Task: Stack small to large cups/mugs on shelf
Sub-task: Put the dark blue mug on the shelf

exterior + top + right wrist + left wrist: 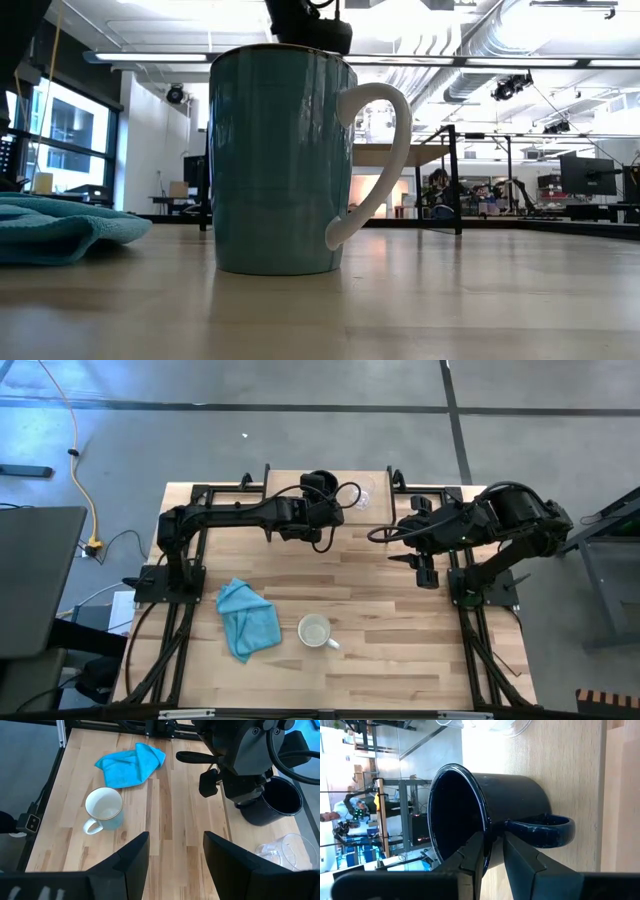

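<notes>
A black mug stands upright on the shelf's light board at the far middle of the table. My left gripper is open, astride the mug's wall beside the handle. A clear glass cup is close beside the mug. A larger mug, teal outside with a white inside and handle, stands on its base on the table near the front. My right gripper hangs open above the table's right part, with nothing between its fingers. My left gripper has one finger inside the black mug and the other outside, astride the rim right beside the handle. It comes slanting down from the table's left. Whether either finger touches the wall, I cannot tell.
A crumpled teal cloth lies on the table left of the teal mug. In the low view the teal mug fills the foreground and hides the black mug. Bare wood lies between the teal mug and the shelf.
</notes>
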